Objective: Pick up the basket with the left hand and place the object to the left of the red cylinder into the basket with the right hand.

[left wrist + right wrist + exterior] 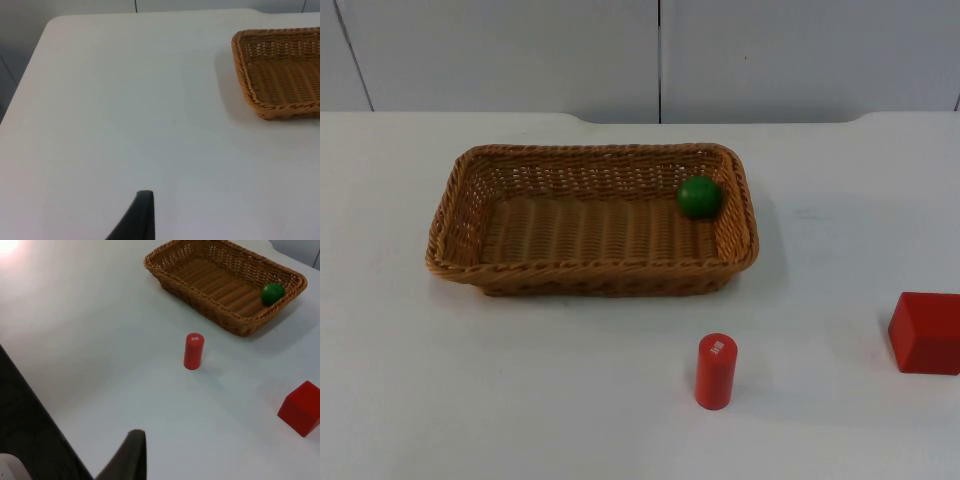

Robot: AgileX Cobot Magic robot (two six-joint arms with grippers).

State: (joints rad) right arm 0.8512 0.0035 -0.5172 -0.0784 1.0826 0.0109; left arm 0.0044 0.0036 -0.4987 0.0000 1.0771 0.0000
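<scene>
White table (520,380) runs back to a grey wall (500,50). On it sits a woven basket (460,215) with a green ball (700,196) inside, at the basket's 2 o'clock corner. At 5 o'clock from the basket a red cylinder (716,371) stands up. A red cube (926,333) lies at 3 o'clock from the cylinder, well apart. One left fingertip (137,217) and one right fingertip (127,456) hang above bare table; I cannot tell if either gripper is spread or pressed together.
</scene>
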